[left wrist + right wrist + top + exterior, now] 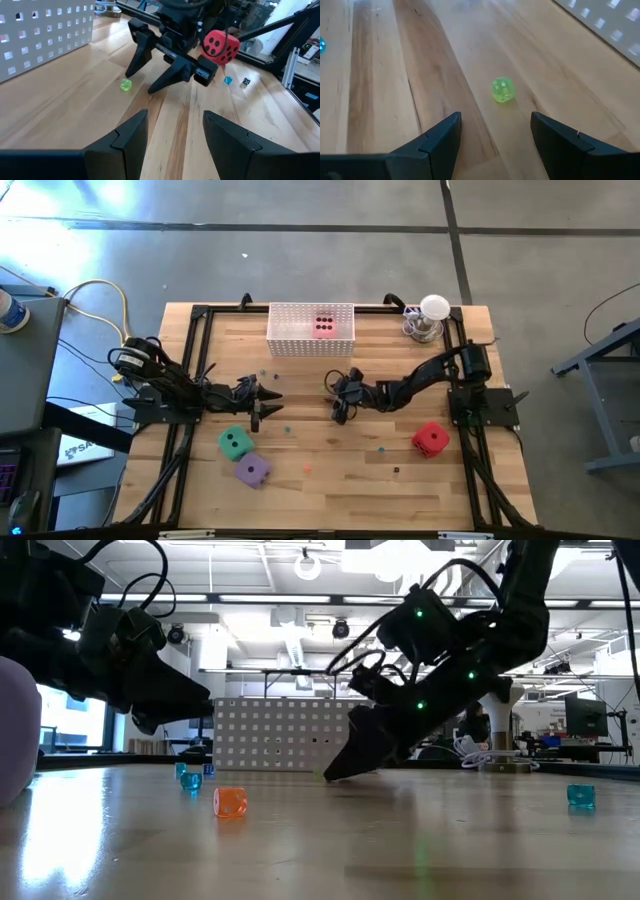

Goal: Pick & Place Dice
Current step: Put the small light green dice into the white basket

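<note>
No writing is readable on my tabletop (330, 470). The pink die (324, 326) lies in the basket (311, 330) beyond my fingers. Green die (235, 443) and purple die (252, 469) sit near my left fingers (262, 402), spread empty; red die (430, 439) behind my right fingers (338, 396), tilted down, apart over a tiny yellow-green die (503, 90).

The purple die (12, 730) is cut off by the low view's edge.

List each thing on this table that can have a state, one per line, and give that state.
Pink die: inside the white basket.
Green die: loose on the table, in front of the left arm.
Purple die: loose, touching the green die.
Red die: loose, near the right arm.
Left tool: open, empty.
Right tool: open, empty, low over a small yellow-green die.
</note>
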Robot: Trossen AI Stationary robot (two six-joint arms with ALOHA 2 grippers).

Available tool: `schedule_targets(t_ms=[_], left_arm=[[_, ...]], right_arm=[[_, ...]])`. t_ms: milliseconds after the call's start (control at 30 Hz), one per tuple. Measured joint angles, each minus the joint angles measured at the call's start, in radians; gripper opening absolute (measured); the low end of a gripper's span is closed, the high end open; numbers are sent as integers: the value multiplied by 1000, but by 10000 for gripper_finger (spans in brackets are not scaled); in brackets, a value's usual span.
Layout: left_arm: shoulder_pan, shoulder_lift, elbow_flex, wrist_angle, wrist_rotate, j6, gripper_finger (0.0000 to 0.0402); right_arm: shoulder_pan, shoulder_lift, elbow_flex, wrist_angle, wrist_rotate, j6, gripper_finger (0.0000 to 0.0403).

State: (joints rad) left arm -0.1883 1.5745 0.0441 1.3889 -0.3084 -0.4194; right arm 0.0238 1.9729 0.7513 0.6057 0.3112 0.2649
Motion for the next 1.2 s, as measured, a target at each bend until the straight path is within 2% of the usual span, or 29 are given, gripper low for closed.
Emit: schedule_targets(t_ms=[367, 600, 867, 1033, 1200], left_arm=[[0, 0, 0, -5, 3, 1, 183], [0, 0, 0, -6, 2, 4, 183], [0, 0, 0, -18, 2, 4, 183], [0, 0, 0, -20, 2, 4, 183], [0, 0, 0, -19, 1, 4, 183]], right_arm=[[-38, 27, 0, 74, 2, -103, 231], [-71, 86, 2, 161, -87, -83, 231], [-72, 109, 4, 183, -94, -106, 230], [-73, 110, 4, 178, -102, -112, 206], [-72, 111, 4, 175, -114, -136, 160]])
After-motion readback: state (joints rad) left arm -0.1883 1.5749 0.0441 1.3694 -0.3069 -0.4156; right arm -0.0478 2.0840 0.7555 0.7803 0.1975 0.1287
